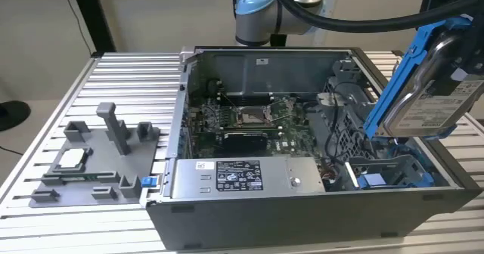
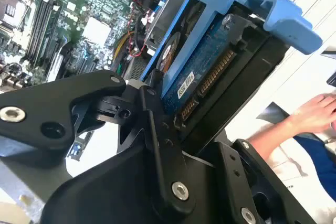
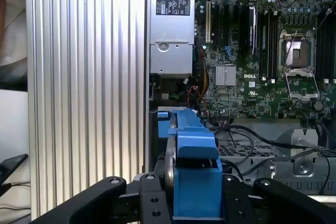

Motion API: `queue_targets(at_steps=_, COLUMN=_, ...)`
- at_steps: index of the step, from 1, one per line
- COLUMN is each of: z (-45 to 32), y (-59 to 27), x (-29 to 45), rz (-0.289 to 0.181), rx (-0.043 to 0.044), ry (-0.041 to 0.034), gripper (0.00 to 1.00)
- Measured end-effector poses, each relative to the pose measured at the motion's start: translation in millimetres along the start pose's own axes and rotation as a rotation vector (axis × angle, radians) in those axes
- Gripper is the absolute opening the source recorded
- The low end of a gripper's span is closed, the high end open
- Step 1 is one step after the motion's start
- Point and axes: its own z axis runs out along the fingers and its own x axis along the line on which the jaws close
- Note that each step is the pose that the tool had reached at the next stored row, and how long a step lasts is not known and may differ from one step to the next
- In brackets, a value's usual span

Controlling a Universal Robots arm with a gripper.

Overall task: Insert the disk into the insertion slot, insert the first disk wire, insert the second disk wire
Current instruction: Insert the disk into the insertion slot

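The disk (image 1: 423, 95), a silver drive in a bright blue carrier, hangs tilted on edge above the exterior view's right side of the open computer case. My gripper (image 1: 461, 67) is shut on it at the picture's right edge. In the second wrist view the black fingers (image 2: 157, 129) clamp the disk (image 2: 199, 72), whose connector edge shows. In the first wrist view the blue carrier (image 3: 191, 161) sits between the fingers (image 3: 152, 203). The insertion slot (image 1: 389, 172), a grey bay with blue fittings, lies below the disk. Loose cables (image 3: 247, 140) lie near it; which are the disk wires I cannot tell.
A grey power-supply box (image 1: 242, 177) sits at the case's front, with the motherboard (image 1: 250, 118) behind it and a perforated cage (image 1: 344, 135) beside the bay. A grey fixture with pegs (image 1: 90, 163) stands on the ribbed metal table (image 1: 128, 78). A person's hand (image 2: 315, 114) rests off the table.
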Motion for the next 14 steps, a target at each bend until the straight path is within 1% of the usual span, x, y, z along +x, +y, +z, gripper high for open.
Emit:
queue_targets(at_steps=8, z=0.8, y=-0.3, x=0.3, rz=0.0, rx=0.0, ry=0.0001, gripper=0.0)
queue_targets(at_steps=14, z=5.7, y=-2.2, x=0.4, rz=0.0, rx=0.0, ry=0.0, gripper=0.0)
